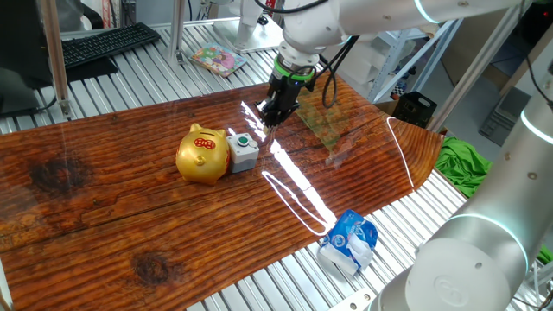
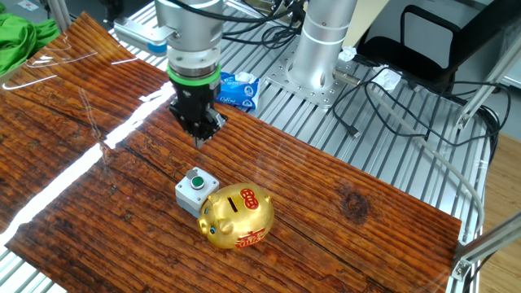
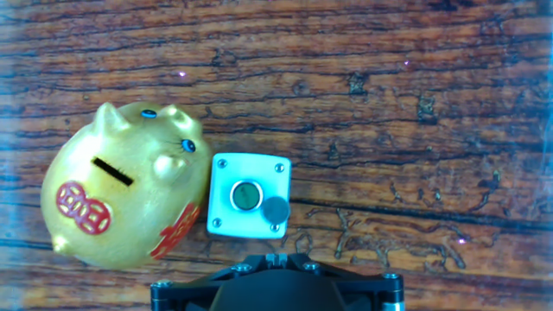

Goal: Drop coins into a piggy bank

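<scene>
The shiny gold piggy bank stands on the wooden table top, with red marks and a dark slot on its back. It also shows in the other fixed view and at the left of the hand view. My gripper hangs above the table, to the right of the bank and the grey box, and is apart from both. Its fingertips are together, and I see nothing between them. A small grey round disc like a coin shows over the grey box beside its green button.
A small grey box with a green button touches the bank's snout side. A crumpled blue and white packet lies off the board's near right edge. A clear plastic sheet lies at the right.
</scene>
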`<state>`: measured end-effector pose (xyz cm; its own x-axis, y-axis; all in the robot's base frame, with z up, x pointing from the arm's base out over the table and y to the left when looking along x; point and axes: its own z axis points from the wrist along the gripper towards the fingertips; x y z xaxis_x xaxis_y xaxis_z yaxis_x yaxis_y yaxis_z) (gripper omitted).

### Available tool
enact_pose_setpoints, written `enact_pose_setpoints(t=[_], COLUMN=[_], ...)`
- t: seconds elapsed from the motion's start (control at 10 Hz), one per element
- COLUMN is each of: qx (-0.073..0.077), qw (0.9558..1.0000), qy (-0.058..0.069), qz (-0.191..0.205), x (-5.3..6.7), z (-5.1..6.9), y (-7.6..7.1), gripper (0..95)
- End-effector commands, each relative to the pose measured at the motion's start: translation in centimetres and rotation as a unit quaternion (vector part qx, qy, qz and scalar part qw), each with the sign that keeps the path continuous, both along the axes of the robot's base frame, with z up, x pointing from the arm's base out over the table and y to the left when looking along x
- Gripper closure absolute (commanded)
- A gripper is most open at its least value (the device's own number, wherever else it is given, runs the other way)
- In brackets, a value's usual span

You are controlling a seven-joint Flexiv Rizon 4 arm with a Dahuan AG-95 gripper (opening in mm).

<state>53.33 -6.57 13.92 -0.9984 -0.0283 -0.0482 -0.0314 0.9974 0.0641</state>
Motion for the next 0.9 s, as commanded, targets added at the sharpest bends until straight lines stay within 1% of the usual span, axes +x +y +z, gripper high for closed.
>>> enact_pose_setpoints(t=[0.1,0.3,0.4,0.9], qx=[0.004,0.010,0.016,0.026], qw=[1.0000,0.9999,0.9999,0.9996], qy=[0.000,0.001,0.001,0.000], qz=[0.002,0.003,0.005,0.014], x=[0.3,0.5,0.8,1.4], z=[-0.3,-0.5,-0.9,-2.0], y=[-0.2,-0.4,-0.6,-1.1], gripper=[95.0,95.0,95.0,95.0])
